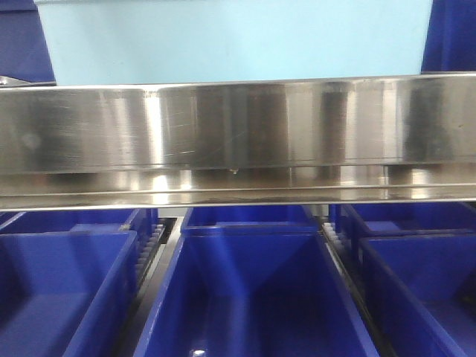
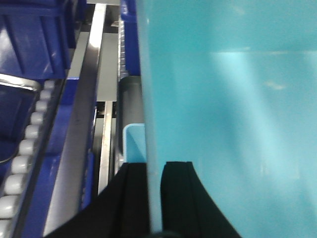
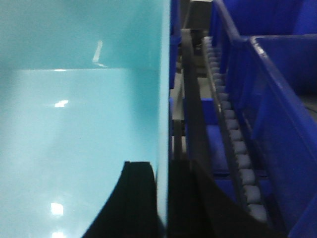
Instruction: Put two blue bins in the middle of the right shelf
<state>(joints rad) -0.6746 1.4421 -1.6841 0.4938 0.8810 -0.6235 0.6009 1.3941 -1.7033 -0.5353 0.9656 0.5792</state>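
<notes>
Steel shelf rail [image 1: 238, 134] in foreground; pale blue bin [image 1: 230, 37] above, spanning between left gripper [image 2: 154, 168] and right gripper [image 3: 163, 168], each clamped on a side wall.

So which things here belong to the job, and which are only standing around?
Job: pale bin, left claw, right claw, both clamping its walls.
Not the job: dark blue bins, steel rail, rollers.

Right gripper [image 3: 161, 171] clamped on the side wall of a pale aqua bin [image 3: 74, 124]
One black finger [image 3: 131, 203] sits inside the bin against its smooth, glossy wall and the other sits outside, with the wall's edge between them. To the right, a roller track [image 3: 237, 148] runs away from the camera, just beside deep blue bins [image 3: 287, 64].
</notes>
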